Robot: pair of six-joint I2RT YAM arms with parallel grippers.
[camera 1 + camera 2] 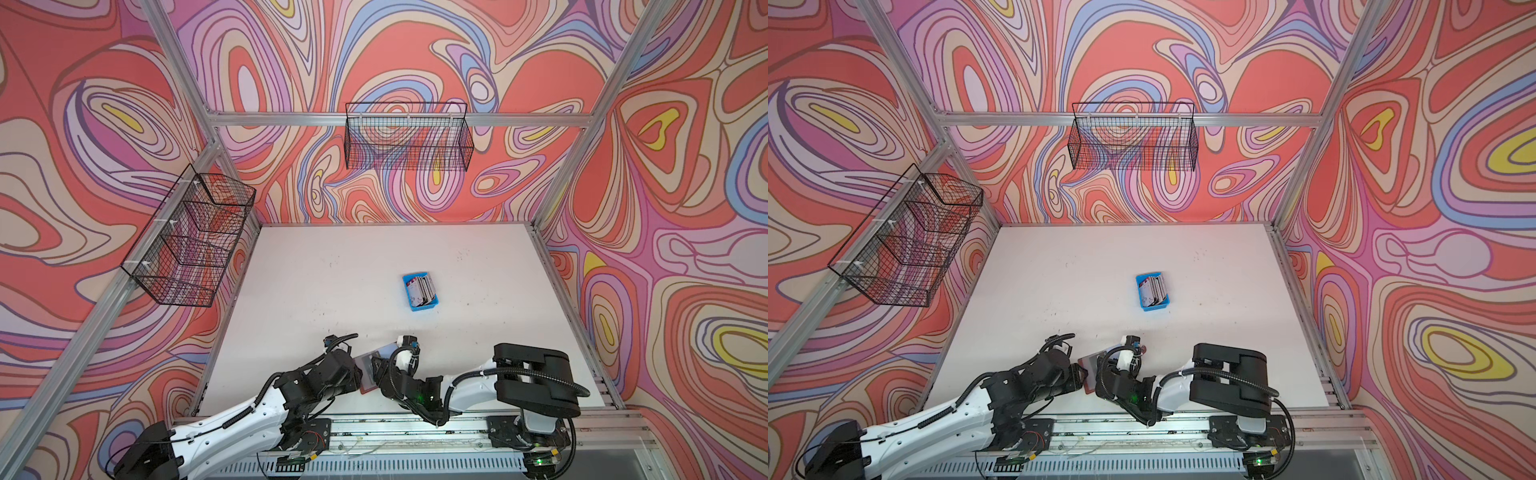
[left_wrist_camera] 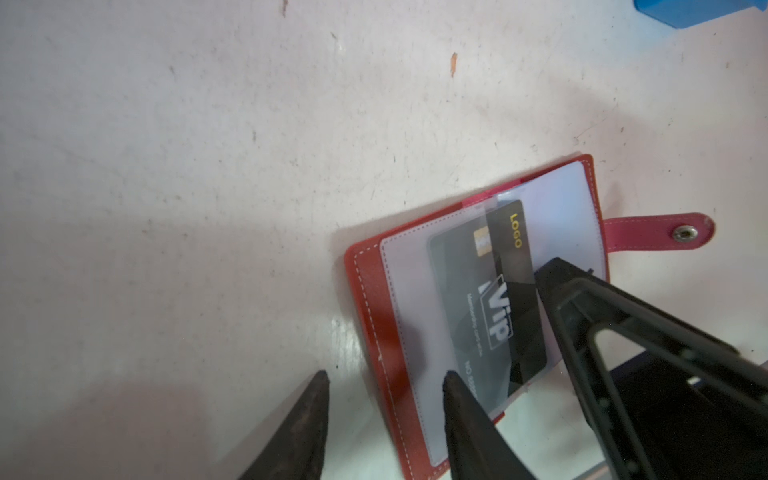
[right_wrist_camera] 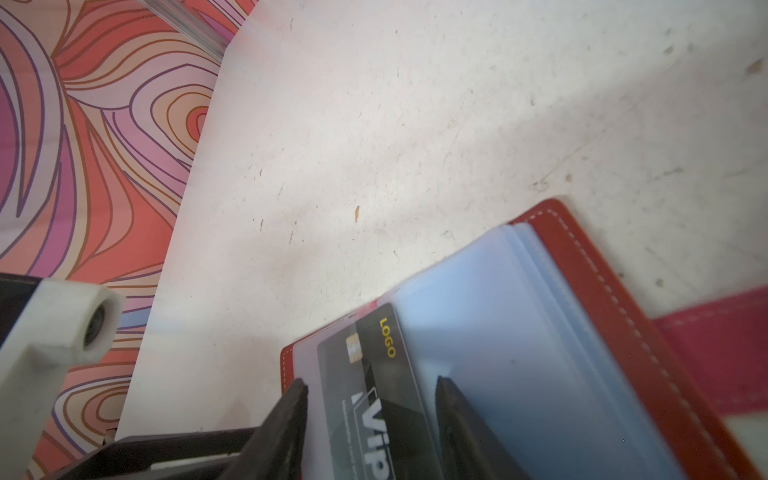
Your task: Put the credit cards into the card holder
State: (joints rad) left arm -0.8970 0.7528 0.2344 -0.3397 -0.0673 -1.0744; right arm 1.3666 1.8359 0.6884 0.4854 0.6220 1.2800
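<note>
Card holder [image 2: 370, 291] open on desk [image 1: 332, 270], black card [image 2: 490, 291] half inside its clear sleeve [image 2: 411, 299], right pincer [image 3: 370, 380] part-open astride that card, left pincer [image 2: 385, 374] part-open, empty, over holder's cover edge, credit cards [image 1: 423, 290] in blue tray [image 1: 432, 307] well beyond holder

Credit cards [image 1: 1154, 289] sit in the blue tray [image 1: 1157, 308], well apart from the partly hidden card holder [image 1: 1089, 370].
</note>
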